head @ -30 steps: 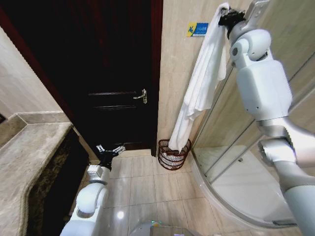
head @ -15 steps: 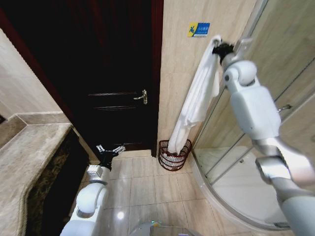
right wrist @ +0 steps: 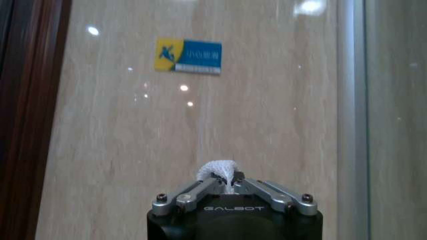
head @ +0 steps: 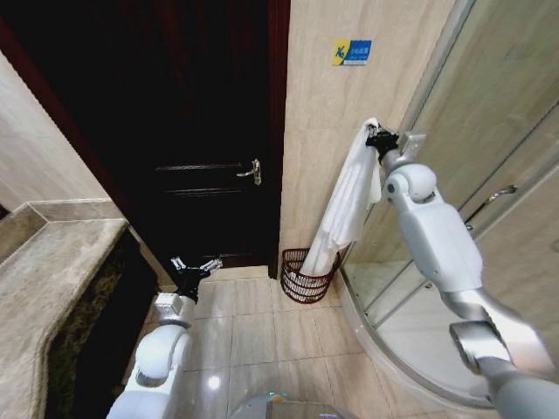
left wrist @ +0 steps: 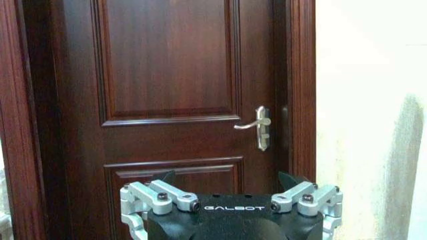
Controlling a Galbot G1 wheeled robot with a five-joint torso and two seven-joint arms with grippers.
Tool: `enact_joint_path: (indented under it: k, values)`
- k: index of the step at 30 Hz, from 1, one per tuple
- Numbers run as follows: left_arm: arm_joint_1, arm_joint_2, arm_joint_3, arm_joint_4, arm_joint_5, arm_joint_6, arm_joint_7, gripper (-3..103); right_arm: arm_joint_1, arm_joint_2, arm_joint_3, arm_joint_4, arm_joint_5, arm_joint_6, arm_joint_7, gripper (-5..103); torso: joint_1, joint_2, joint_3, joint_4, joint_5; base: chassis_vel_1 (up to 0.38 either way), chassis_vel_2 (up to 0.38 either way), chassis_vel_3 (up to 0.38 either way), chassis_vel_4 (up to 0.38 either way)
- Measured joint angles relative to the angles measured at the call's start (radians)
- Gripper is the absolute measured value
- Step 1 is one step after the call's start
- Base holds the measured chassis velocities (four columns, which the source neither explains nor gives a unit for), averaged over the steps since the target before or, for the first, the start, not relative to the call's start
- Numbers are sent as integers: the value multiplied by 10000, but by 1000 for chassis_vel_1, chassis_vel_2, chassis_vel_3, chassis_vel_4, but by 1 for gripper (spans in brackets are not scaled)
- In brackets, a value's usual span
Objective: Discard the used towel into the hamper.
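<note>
A long white towel [head: 349, 199] hangs straight down from my right gripper [head: 377, 140], which is shut on its top end high against the beige wall. The towel's lower end dips into the hamper [head: 304, 281], a small reddish-brown open-weave basket on the floor beside the door frame. In the right wrist view a tuft of the towel [right wrist: 218, 171] pokes out between the closed fingers of the right gripper [right wrist: 230, 187]. My left gripper [head: 194, 266] hangs low on the left, open, facing the dark door; the left wrist view shows the left gripper [left wrist: 230, 197] with its fingers spread.
A dark wooden door [head: 205, 131] with a metal handle [head: 251, 171] stands left of the hamper. A curved glass shower enclosure [head: 454, 201] lies to the right. A stone counter [head: 44, 288] runs along the near left. Tiled floor [head: 262, 332] lies between.
My right arm has come down with the towel, lowering the gripper from near the blue wall sign to mid-wall. More of the towel has sunk into the hamper. The left arm has stayed still.
</note>
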Motion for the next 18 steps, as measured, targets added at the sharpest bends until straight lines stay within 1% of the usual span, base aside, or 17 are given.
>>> enact_joint_path:
  k: [6,18]
  values:
    - [0,0,0,0,0,0,0,100,-646,-32,387,103,-120,62,-72,2,1,0,0,-1,0,0,0,0,0]
    - [0,0,0,0,0,0,0,100,-408,-407,867,-113,12,73,-83,2,1,0,0,-1,-2,0,0,0,0]
